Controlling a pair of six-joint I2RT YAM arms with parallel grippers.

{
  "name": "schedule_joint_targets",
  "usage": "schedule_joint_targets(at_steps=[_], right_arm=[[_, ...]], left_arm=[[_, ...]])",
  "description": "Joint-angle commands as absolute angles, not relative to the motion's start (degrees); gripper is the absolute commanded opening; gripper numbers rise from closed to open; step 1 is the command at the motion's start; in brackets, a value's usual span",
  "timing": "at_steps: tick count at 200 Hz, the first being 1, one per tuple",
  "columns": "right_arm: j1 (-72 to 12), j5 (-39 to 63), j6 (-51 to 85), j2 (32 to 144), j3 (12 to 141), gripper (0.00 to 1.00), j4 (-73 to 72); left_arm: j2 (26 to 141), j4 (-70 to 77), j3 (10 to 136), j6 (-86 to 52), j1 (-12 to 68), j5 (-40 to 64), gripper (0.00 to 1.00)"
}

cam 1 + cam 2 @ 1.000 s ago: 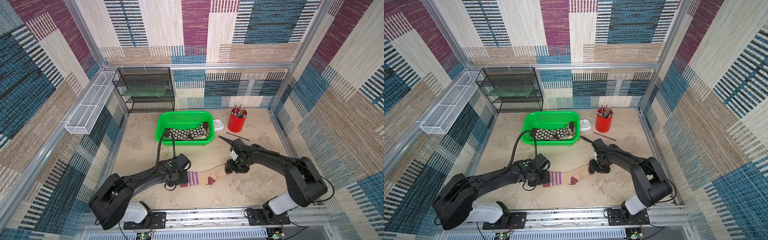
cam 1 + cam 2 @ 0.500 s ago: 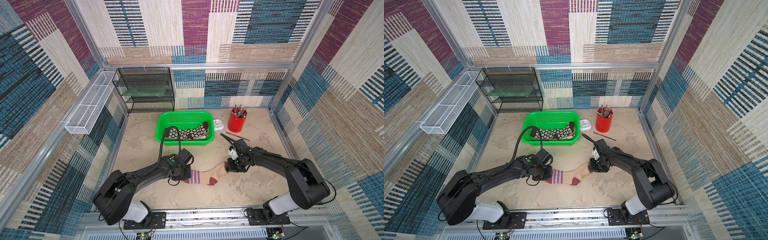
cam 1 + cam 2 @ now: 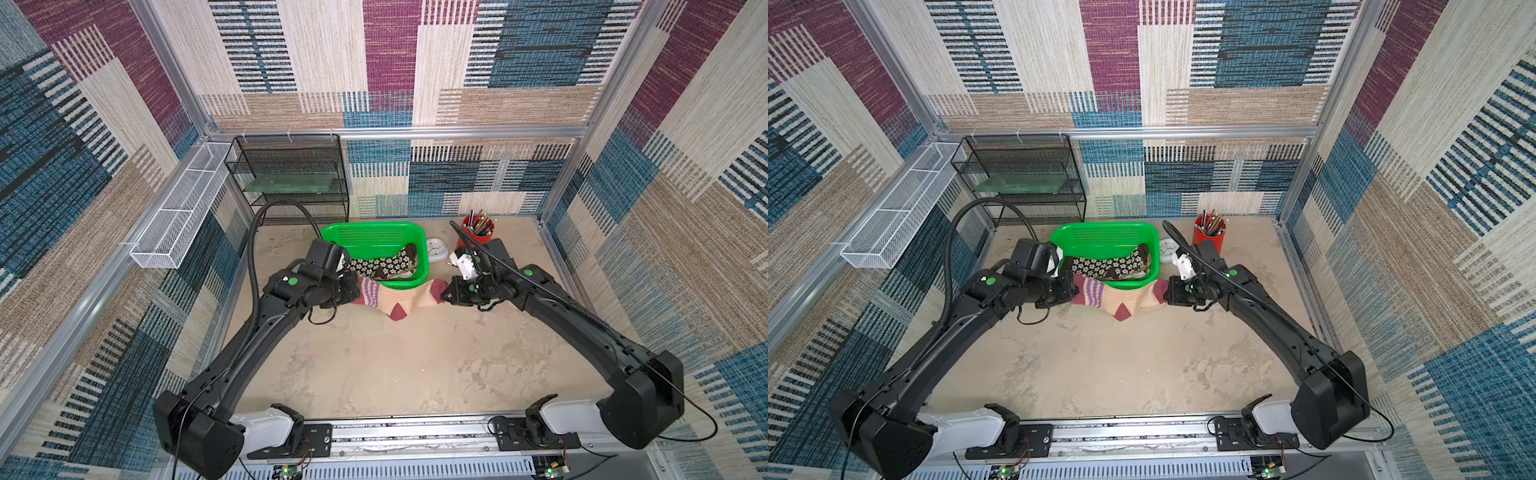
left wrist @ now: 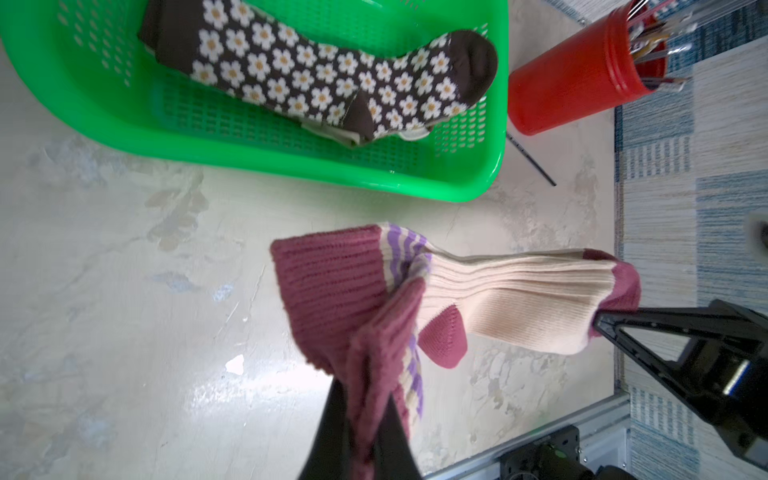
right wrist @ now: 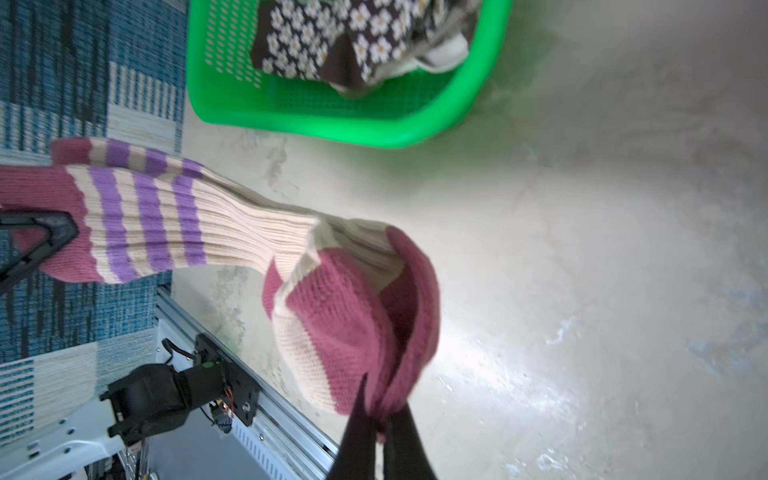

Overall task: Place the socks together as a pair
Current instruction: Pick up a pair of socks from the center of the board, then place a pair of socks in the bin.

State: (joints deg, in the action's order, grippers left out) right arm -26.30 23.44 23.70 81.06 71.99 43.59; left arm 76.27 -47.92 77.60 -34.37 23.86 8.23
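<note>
Hanging stretched between the two arms, the cream ribbed knit socks with purple stripes and maroon cuffs, heels and toes (image 3: pixel 401 296) sit just in front of the green perforated plastic basket (image 3: pixel 374 228), above the beige mottled tabletop (image 3: pixel 395 365). Whether the drooping heel touches it I cannot tell. The left tool (image 4: pixel 361 419) is pressed together on the maroon cuffs, and the right tool (image 5: pixel 378 419) pinches the maroon toes. Two striped layers show in the right wrist view, so this looks like a matched pair carried as one. The step in hand seems to be the transfer to the basket, where a dark brown sock with white daisies (image 3: pixel 382 262) already lies on others. Next, both arms need to travel level over the near rim, then lower and let go together.
</note>
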Motion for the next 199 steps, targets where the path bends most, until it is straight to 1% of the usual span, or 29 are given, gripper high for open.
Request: schedule_joint_targets(at_steps=[1,59,86,94,100,103,105,107,110,113,117,126,129,131,133,140,146,149,171,185,189,199], right_arm=[[-26.5,25.7,23.1,86.7,79.3,0.0,43.5],[-25.5,27.5,21.1,113.3,110.5,0.0,47.5],[-24.6,26.0,20.9,126.6,124.9,0.0,52.3],[-24.2,25.0,21.1,129.7,128.3,0.0,53.2],[-24.0,24.7,21.2,131.7,130.1,0.0,53.5],[-23.9,24.7,21.2,132.6,130.9,0.01,53.6],[-23.7,24.7,21.3,133.0,131.4,0.03,53.7],[-23.6,24.6,21.4,133.5,131.7,0.04,53.7],[-23.3,24.6,21.7,134.2,132.3,0.08,53.9],[-23.2,24.7,21.9,134.7,132.8,0.13,54.1],[-22.9,25.2,21.9,135.3,133.5,0.21,54.4],[-22.6,26.0,21.7,135.7,134.5,0.39,54.8],[-22.5,25.9,21.6,135.6,134.6,0.46,55.0],[-22.5,25.8,21.5,135.4,134.7,0.5,55.1],[-22.4,25.5,21.3,135.2,134.6,0.53,55.2],[-22.3,25.0,20.6,133.8,134.2,0.61,55.4],[-22.1,24.5,20.0,132.3,133.3,0.66,55.6],[-22.0,24.3,19.8,131.4,132.7,0.68,55.8],[-20.3,22.8,18.7,122.4,125.1,0.8,55.2],[-19.2,20.9,18.0,114.7,116.8,0.87,53.4],[-18.8,20.4,17.7,112.3,114.5,0.93,52.8],[-17.8,18.6,17.2,105.9,107.2,0.98,51.2]], left_arm=[[81.6,-51.6,84.0,-28.2,20.3,10.6,0.0],[100.2,-54.1,101.6,-22.4,11.2,11.6,0.0],[110.7,-57.3,110.3,-20.3,8.9,10.7,0.01],[113.4,-58.1,112.5,-19.7,8.5,10.1,0.03],[115.3,-58.0,113.9,-19.5,8.2,10.4,0.07],[116.2,-58.1,114.4,-19.5,8.0,10.8,0.12],[116.9,-58.1,115.0,-19.4,7.9,11.0,0.13],[117.4,-58.2,115.2,-19.3,7.7,11.4,0.17],[118.3,-58.3,116.1,-19.2,7.5,11.8,0.2],[119.2,-58.6,116.9,-19.0,7.4,12.1,0.24],[120.3,-59.4,118.2,-18.9,7.2,12.4,0.32],[122.1,-61.5,121.0,-18.3,7.1,12.5,0.57],[122.3,-62.1,121.8,-18.1,7.0,12.3,0.63],[122.5,-62.5,122.3,-17.9,7.0,12.1,0.7],[122.4,-62.9,122.7,-17.7,7.0,12.0,0.75],[121.7,-63.4,123.4,-17.5,6.9,11.6,0.85],[120.6,-63.4,123.5,-17.6,6.9,11.2,0.98],[119.8,-63.4,123.5,-17.7,6.8,10.9,1.0],[113.4,-64.2,122.7,-18.5,5.3,8.0,1.0],[108.3,-64.2,120.5,-19.6,3.5,8.3,1.0],[106.8,-64.2,119.7,-19.7,2.9,8.4,1.0],[102.8,-63.2,117.0,-19.8,2.1,8.4,1.0]])
